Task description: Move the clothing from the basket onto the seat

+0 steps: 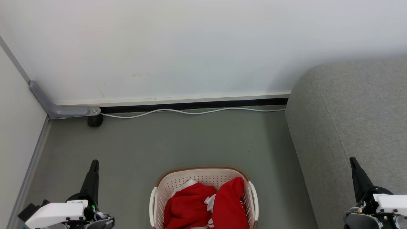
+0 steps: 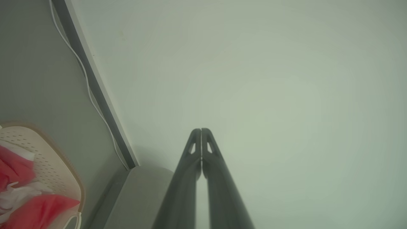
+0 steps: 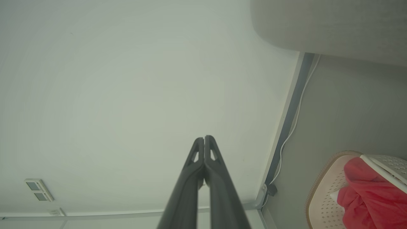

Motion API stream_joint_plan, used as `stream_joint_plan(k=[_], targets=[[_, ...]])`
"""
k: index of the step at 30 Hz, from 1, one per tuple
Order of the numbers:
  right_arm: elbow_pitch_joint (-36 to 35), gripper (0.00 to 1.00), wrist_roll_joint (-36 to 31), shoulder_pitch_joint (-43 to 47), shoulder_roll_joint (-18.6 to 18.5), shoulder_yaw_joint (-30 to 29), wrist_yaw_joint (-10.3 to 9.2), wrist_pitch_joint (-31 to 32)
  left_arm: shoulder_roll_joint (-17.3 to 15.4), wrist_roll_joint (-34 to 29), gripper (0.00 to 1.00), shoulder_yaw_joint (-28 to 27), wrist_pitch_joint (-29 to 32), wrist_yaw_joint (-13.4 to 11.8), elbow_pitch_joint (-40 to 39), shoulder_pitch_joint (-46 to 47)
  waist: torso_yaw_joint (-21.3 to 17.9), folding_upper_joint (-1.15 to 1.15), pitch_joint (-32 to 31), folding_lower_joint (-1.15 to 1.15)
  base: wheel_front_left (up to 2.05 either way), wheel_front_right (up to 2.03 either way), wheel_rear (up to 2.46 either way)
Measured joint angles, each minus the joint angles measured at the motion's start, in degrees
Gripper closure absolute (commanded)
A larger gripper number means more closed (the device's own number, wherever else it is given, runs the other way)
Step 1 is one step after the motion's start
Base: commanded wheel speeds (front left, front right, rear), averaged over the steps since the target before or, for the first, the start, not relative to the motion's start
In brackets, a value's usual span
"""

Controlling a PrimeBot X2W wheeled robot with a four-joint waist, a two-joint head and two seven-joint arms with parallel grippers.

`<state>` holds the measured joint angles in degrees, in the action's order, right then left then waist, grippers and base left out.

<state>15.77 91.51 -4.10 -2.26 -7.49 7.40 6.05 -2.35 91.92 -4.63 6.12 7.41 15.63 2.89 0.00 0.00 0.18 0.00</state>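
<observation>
Left of the basket [image 1: 203,168], the left gripper [image 1: 94,166] hangs over the grey floor [image 1: 159,143], apart from the basket. The head view shows its fingers as one dark blade, and its white body is cut off by the lower edge. The left wrist view shows the two fingers pressed together tip to tip, with nothing between them.

Beyond the basket, a white cable [image 1: 190,112] runs along the foot of the wall [image 1: 190,47]. Its left end meets a small dark object [image 1: 94,121] too dim to identify.

The clothing [image 1: 197,206] lies bunched inside the basket, red with white trim. One piece lies to the left and the other to the right. The folds hide any markings, and the bottom edge cuts off the near end of both basket and clothing.

Right of the basket stands the seat [image 1: 349,111], with a strip of floor between them. Its far side runs out of the picture.

Further right of the basket, the right gripper [image 1: 353,163] is over the seat's edge, its body partly cropped. The right wrist view shows its fingers closed flat against each other, holding nothing.
</observation>
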Motion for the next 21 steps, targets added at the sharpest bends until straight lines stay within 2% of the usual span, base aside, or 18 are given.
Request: stream_joint_plan(k=[21], targets=[[0.0,1.0,0.0,0.0,0.0,0.0,0.0,0.0,0.0,0.0,1.0,0.0,0.0,0.0,0.0,0.0,0.0,0.0,0.0,0.0,0.0,0.0,0.0]])
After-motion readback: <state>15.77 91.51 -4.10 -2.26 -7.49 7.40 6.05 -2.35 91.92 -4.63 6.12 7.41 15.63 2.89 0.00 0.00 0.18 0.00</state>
